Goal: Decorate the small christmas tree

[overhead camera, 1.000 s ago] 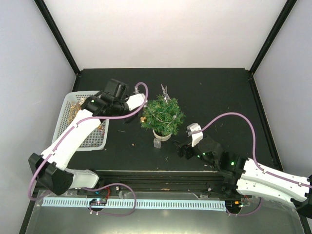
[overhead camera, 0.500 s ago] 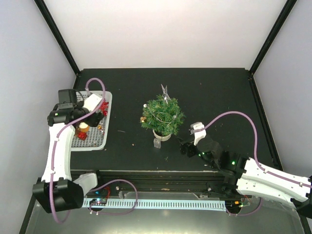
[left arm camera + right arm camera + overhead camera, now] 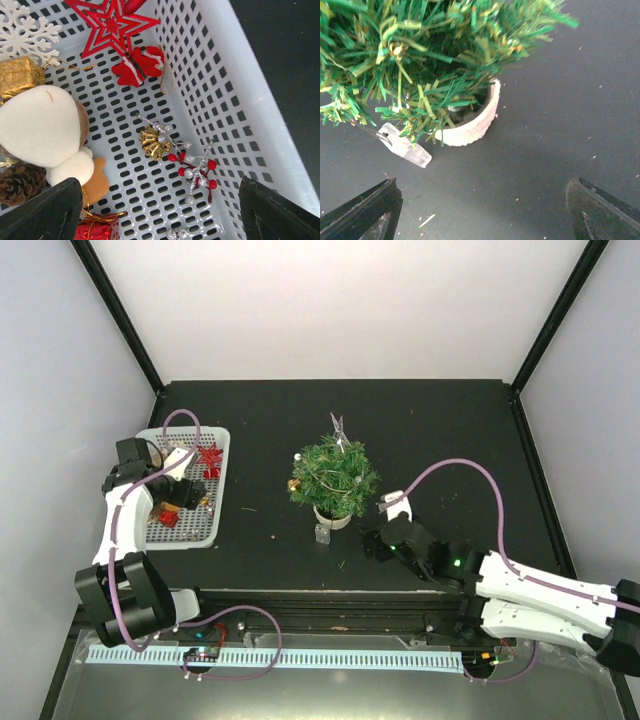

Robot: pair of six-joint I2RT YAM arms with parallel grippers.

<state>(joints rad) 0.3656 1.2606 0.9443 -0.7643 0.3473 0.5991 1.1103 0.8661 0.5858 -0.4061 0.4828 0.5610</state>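
**A:** Left gripper (image 3: 161,212) hangs over the white basket (image 3: 230,100) at the table's (image 3: 450,430) left edge. Its jaws are spread wide with nothing between them.

**B:** And right under that gap lie a gold bell (image 3: 154,142) and a red berry sprig (image 3: 197,172), side by side on the basket floor.

**A:** Further up there's a red star (image 3: 112,22), a white snowflake (image 3: 25,32), and a cream plush figure (image 3: 40,125) beside a pine cone (image 3: 20,182).

**B:** Where's the small christmas tree (image 3: 335,478)?

**A:** Upright in its cream pot (image 3: 475,125) near the table's middle, well apart from the basket. It has a silver ornament (image 3: 339,428) at the top and a small gold piece (image 3: 296,483) on its left side.

**B:** The right gripper (image 3: 480,212) is low over the table on the pot's near right, jaws wide and empty. A clear tag (image 3: 405,146) lies just beside the pot.
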